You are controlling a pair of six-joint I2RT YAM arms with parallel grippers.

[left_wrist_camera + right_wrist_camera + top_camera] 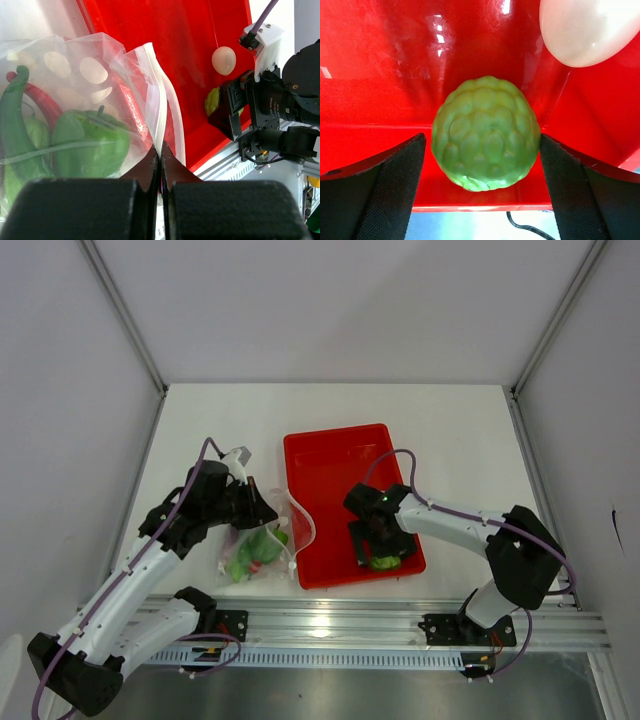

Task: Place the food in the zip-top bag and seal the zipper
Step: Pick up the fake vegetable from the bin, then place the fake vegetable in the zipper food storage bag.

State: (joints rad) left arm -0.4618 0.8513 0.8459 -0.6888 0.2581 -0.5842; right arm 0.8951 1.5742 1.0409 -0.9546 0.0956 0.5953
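The left end effector (160, 150) is pressed together on the zipper (161, 100) at the mouth of the zip-top bag (100, 85); the bag lies on the table (220, 420) just beside the red tray's (330, 455) left edge; inside it show a green pepper (90, 142), a red chili (42, 102) and a green chili (12, 120); the right end effector (482, 165) is spread wide, its fingers (385, 190) flanking the round green piece (486, 147) in the tray's near corner; whether they touch it cannot be told; the white egg-like piece (587, 30) rests near it.
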